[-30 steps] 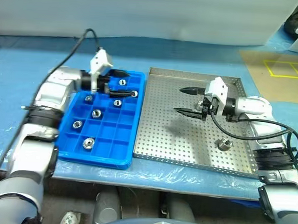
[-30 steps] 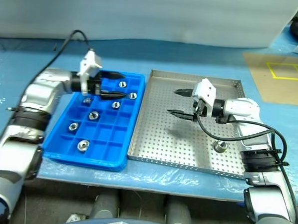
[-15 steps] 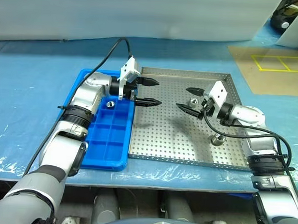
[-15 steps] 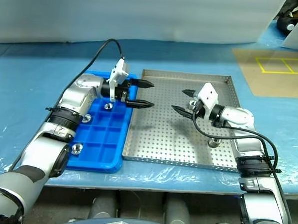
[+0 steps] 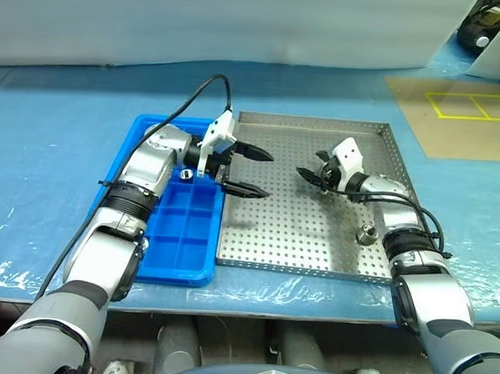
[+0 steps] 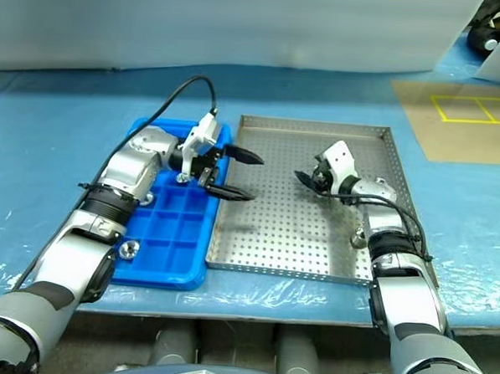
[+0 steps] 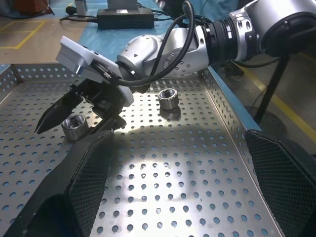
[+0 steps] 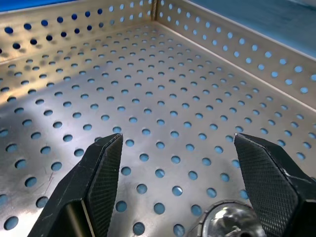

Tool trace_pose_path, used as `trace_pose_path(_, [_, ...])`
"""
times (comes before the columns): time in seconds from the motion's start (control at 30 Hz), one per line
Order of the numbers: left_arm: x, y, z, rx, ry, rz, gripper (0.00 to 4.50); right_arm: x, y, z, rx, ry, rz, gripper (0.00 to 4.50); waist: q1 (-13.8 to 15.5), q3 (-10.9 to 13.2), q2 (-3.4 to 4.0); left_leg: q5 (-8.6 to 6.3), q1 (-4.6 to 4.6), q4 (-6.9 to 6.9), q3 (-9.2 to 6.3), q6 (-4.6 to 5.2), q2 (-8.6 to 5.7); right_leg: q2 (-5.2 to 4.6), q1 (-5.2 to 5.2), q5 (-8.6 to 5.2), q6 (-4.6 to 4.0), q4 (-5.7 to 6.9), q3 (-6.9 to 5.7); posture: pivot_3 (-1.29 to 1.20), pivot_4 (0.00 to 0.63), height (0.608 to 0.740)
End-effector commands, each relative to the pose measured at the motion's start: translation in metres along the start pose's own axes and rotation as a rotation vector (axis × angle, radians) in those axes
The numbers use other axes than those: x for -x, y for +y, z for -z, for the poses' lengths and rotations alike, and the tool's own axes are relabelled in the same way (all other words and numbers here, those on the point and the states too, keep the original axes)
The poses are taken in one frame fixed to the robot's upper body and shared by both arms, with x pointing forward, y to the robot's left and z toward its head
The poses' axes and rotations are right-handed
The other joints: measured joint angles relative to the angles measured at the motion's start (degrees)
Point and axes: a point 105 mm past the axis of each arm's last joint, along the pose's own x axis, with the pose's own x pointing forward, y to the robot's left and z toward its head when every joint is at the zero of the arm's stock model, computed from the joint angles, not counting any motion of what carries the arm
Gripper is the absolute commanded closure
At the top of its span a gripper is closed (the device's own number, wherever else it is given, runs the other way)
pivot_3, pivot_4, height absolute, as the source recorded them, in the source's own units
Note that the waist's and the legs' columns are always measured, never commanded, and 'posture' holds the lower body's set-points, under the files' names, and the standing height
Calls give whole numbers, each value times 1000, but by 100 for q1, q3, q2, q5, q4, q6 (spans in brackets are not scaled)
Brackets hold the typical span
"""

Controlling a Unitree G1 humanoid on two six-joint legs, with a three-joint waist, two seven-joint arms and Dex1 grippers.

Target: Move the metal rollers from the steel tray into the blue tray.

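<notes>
— Trays first: our steel tray [image 5: 298, 231] sits centre, the blue tray [image 5: 176, 233] touching its nine o'clock rim. Where do we stand?

— Mid-task, we judge. Some metal rollers already sit in blue compartments; one [image 5: 184, 174] shows near that tray's twelve o'clock end. Two remain on the perforated floor: one [image 5: 366, 234] toward four o'clock, another [image 7: 75, 127] toward two o'clock.

— And our arms?

— Our left gripper [image 5: 252, 171] hangs spread wide and empty over the steel tray's ten o'clock part. Our right gripper [image 5: 312, 165] is spread too, empty, its fingers straddling the two o'clock roller.

— Next move?

— Likely lower the right, centre the roller between the fingers, then close squarely; it is round, so it could roll away.
</notes>
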Motion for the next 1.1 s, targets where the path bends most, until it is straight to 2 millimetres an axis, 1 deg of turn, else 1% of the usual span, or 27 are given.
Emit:
trace_pose_path(0.03, [0, -5, -5, -52, 13, 30, 29, 3, -11, -8, 32, -25, 36, 818, 0, 0, 0, -4, 1, 1, 0, 7, 0, 0, 0, 0, 0, 0, 0, -171, 150, 740])
trace_pose_path(0.27, [-3, -6, -4, -56, 18, 35, 29, 12, -20, -4, 20, -27, 67, 818, 1, 0, 0, -9, 4, 2, 5, 12, 0, -3, 1, 0, -1, 0, 0, -182, 150, 740])
trace_pose_path(0.43, [-4, -2, -7, -65, 7, 19, 29, 18, -26, -12, -3, -82, 94, 818, -6, 0, 0, -9, 4, 2, 7, 14, 1, -3, 0, 0, -1, -3, 0, -191, 150, 740])
trace_pose_path(0.5, [-5, -2, -5, -65, 10, 20, 29, 18, -25, -10, -4, -78, 92, 818, -13, 0, 0, -10, 4, 1, 8, 15, 1, -2, 0, 0, -1, -4, 0, -194, 150, 740])
trace_pose_path(0.6, [-5, -3, -2, -62, 16, 16, 29, 19, -19, 1, -6, -48, 69, 818, -13, 0, 0, -11, 5, 0, 10, 16, 2, -1, -1, -1, -1, -7, 0, -197, 150, 740])
trace_pose_path(0.77, [-2, -3, -3, -56, 21, 13, 29, 18, -10, 12, -41, -18, 42, 818, -12, 1, 1, -14, 2, -1, 13, 20, 3, -1, -1, 0, -1, -15, 0, -194, 150, 740])
trace_pose_path(0.9, [1, -2, -5, -57, 19, 12, 29, 17, -10, 13, -51, -11, 45, 818, -15, 1, 1, -16, 5, -2, 18, 21, 3, -1, -1, 0, 0, -18, 0, -186, 150, 740])
trace_pose_path(1.0, [2, -3, -4, -59, 25, 15, 0, 15, -11, 7, -47, -30, 49, 1335, -15, 1, 1, -18, 5, -4, 18, 18, 4, -1, -1, -1, 0, -19, 0, -181, 150, 740])
trace_pose_path(1.1, [4, -3, -3, -61, 31, 8, 0, 13, -11, 3, -38, -44, 47, 2226, -12, 1, 1, -26, 4, -7, 19, 6, 4, -1, -1, -1, 0, -24, 0, -179, 150, 740])
